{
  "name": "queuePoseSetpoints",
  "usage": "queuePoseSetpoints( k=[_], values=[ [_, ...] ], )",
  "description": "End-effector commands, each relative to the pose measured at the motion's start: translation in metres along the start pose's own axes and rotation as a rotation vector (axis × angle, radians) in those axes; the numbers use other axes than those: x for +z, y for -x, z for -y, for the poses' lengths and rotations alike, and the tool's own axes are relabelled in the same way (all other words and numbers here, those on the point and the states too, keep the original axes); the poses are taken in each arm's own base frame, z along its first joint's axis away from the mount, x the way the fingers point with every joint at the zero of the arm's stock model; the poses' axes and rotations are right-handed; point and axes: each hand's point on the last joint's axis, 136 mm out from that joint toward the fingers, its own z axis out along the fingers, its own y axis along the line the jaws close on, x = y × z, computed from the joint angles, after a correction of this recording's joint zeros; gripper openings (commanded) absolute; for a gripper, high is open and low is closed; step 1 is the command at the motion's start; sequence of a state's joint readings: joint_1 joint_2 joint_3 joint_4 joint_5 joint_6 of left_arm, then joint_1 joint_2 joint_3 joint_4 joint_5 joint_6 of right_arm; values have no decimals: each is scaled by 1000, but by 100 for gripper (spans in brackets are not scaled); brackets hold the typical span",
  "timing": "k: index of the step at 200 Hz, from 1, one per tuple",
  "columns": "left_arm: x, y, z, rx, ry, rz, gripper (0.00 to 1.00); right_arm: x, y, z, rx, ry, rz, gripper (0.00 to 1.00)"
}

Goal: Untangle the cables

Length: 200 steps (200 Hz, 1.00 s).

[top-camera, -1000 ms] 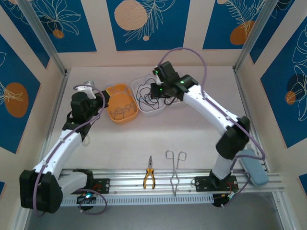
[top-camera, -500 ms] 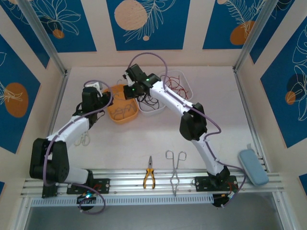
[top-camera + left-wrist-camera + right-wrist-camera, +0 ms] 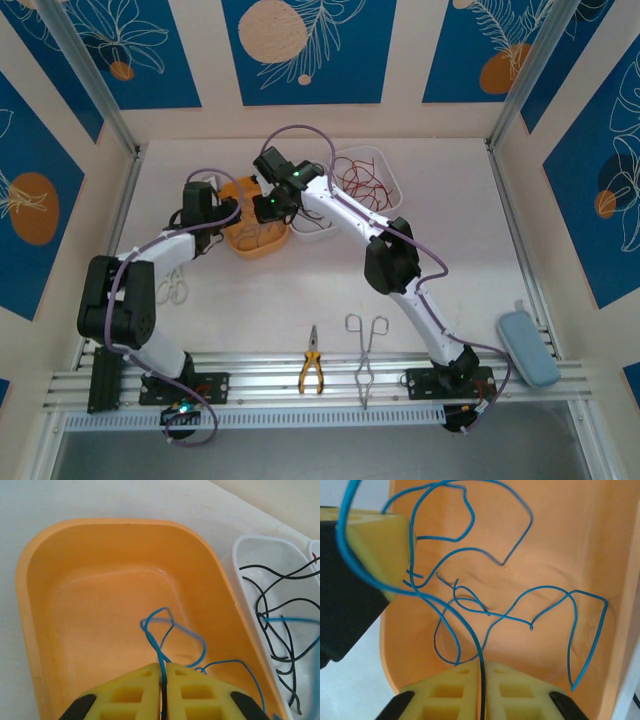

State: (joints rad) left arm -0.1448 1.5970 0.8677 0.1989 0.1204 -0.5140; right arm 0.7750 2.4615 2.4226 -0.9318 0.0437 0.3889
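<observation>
We can read no writing in these views, neither label, brand, number nor sign. The wall panels (image 3: 300, 50) carry printed leaves and circles, without lettering.

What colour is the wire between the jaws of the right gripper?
Blue. The wire shows best in the right wrist view, against the orange tub.

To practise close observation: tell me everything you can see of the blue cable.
The blue cable is a thin, plastic-looking wire, loose and curly, looping and crossing itself over the orange tub. The left gripper and right gripper each have it between slightly open yellow jaws. A free end sits near the tub's wall.
</observation>
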Motion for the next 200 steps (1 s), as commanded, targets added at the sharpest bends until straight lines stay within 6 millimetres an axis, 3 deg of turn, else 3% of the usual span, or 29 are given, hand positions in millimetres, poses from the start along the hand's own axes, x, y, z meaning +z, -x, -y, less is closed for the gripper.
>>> queuePoseSetpoints(
  k=[1,29,79,104,132,161,200],
  values=[
    [4,12,-5,12,19,19,16,1,-4,-4,-11,18,-25,19],
    [5,15,-5,20,27,23,22,-6,1,-1,-10,5,-12,29],
    [-13,37,-2,31,52,75,33,-30,8,3,-8,-39,23,34],
    [-34,51,6,46,45,115,46,-57,11,7,-9,-83,63,36],
    [-68,64,12,68,51,178,69,-92,10,13,-1,-126,131,39],
    [-105,66,9,88,87,242,99,-132,-7,36,56,-193,205,42],
    [-152,50,-18,138,214,329,100,-184,-53,93,187,-308,314,52]
  ],
)
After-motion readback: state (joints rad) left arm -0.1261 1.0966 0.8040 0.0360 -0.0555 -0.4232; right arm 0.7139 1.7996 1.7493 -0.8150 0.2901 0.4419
